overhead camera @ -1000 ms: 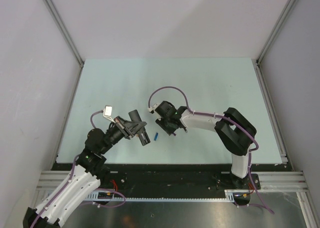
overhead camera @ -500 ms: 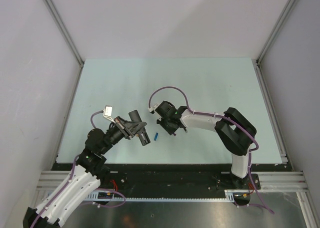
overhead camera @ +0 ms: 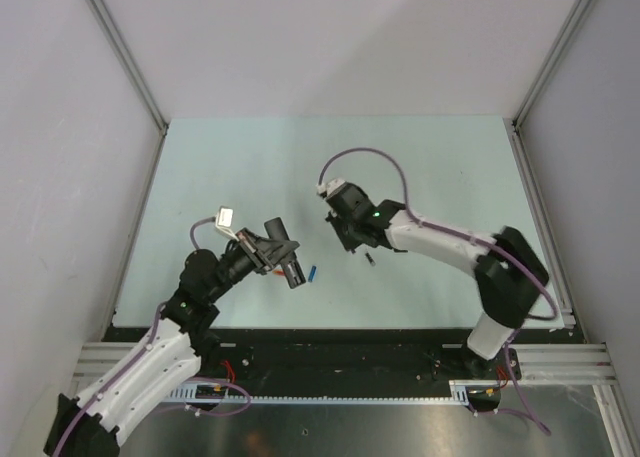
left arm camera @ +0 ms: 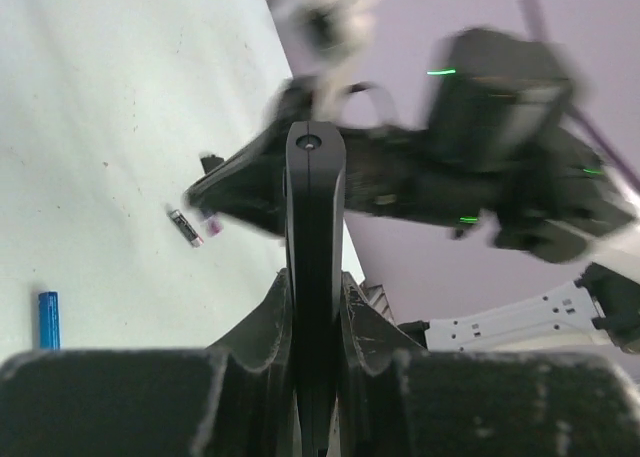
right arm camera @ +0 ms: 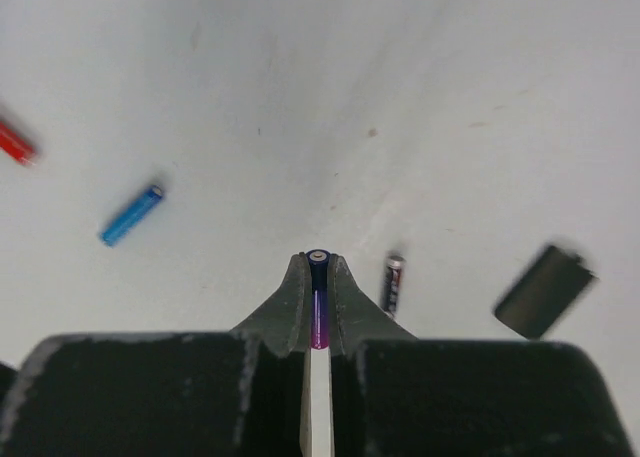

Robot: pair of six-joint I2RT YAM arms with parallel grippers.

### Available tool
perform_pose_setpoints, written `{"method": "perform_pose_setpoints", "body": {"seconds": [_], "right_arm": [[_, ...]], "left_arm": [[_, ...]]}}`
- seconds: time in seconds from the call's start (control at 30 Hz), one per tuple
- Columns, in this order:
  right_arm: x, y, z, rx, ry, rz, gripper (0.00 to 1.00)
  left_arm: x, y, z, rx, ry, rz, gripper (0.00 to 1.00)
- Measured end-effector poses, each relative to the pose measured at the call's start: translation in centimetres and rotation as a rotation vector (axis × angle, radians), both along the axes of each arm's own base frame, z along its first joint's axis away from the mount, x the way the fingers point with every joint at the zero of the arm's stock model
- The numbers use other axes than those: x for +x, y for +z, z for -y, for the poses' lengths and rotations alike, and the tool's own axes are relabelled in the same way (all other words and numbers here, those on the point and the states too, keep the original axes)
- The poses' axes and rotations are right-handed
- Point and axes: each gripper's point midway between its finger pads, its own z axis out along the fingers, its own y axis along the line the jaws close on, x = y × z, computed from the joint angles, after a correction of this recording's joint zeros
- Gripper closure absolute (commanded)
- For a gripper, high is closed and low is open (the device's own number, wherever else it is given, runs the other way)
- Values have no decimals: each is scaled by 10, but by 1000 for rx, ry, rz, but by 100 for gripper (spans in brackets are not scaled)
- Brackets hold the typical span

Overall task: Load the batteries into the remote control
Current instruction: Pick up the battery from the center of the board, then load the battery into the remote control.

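Note:
My left gripper point(overhead camera: 281, 256) is shut on the black remote control point(overhead camera: 292, 274) and holds it above the table; the left wrist view shows the remote point(left arm camera: 314, 197) edge-on between the fingers. My right gripper point(overhead camera: 350, 239) is shut on a dark blue battery point(right arm camera: 318, 260) with a silvery end, held lengthwise between the fingertips. A dark battery point(overhead camera: 370, 259) lies on the table just right of my right gripper; it also shows in the right wrist view point(right arm camera: 393, 283). A bright blue battery point(overhead camera: 313, 273) lies beside the remote.
A small black rectangular cover point(right arm camera: 545, 290) lies on the table to the right of the dark battery. A red object point(right arm camera: 15, 142) shows at the left edge of the right wrist view. Grey walls and metal rails enclose the pale table point(overhead camera: 240, 167).
My right arm has swung back and to the right, away from the remote, uncovering the dark battery on the table. My left gripper has shifted slightly right with the remote.

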Motion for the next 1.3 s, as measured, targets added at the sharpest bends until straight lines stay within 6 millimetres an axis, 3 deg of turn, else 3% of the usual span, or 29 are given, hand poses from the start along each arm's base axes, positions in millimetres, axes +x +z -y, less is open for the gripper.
{"method": "perform_pose_setpoints", "body": {"seconds": [0.07,0.13,0.23,0.33,0.4,0.53,0.67,1.0,1.3], "right_arm": [[7,40,2,71,-66,94,100],[8,93,1,176,-122,222,100],[-8,166,-3,357,-184,396,100],[-32,204,-3,500,-224,465,100],[-38,211,3,545,-259,477,100],[-46,204,9,569,-316,478,100],[-58,196,2,575,-309,470,100],[-65,206,-16,640,-286,479,100],[-69,188,-36,595,-227,468,100]], "left_arm": [[5,-7,4,5,-5,-28,100],[11,-13,8,12,-8,-56,100],[24,-21,17,26,-14,-107,100],[39,-13,27,1,-18,-118,100],[47,-5,32,-30,-20,-112,100],[60,5,44,-116,-35,-115,100],[64,4,56,-176,-61,-137,100],[65,14,72,-285,-116,-122,100],[61,23,74,-307,-139,-94,100]]}}
